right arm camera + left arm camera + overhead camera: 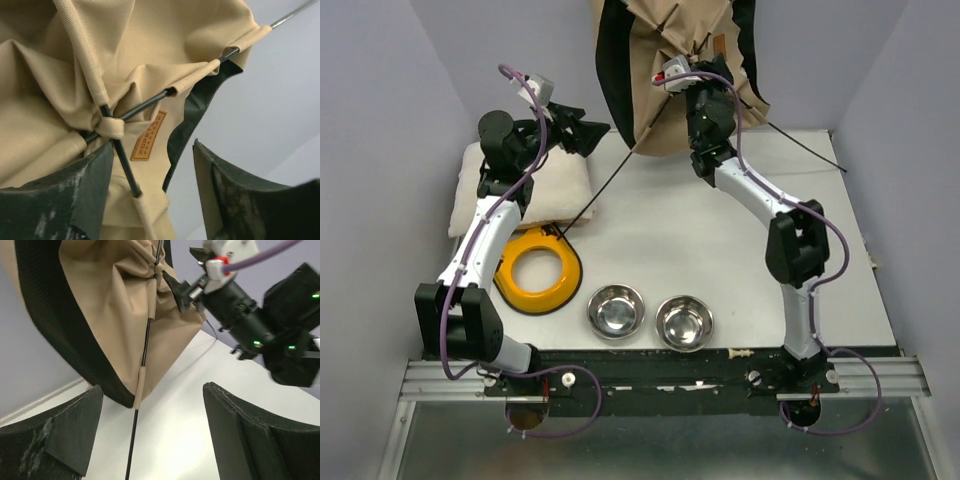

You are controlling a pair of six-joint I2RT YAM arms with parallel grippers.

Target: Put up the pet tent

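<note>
Jaws up close: both pairs stand apart. The left jaws hold nothing. The right jaws sit just beside the spot where the poles [150, 103] cross, and pinch nothing that I can see.
Surface [670, 225]: white, and it carries everything.
Tent [655, 95]: tan cloth with black edges, at the far edge of the surface by the back wall. It is partly lifted, saggy and bunched.
Done so far: about half, I think. The poles cross, run through the cloth sleeves, and the top is up.
Left to do: it looks like the cloth must be spread and the pole ends set down so the tent stands alone.
Right arm [790, 240]: stretched far out, wrist right at the tent's top.
Left arm [485, 235]: reaches over the cushion [570, 185], jaws pointing at the tent, not touching it.
Pole ends: one lies by the yellow ring [505, 275], one sticks out to the right.
Label [148, 136]: small brown patch near the crossing.
</note>
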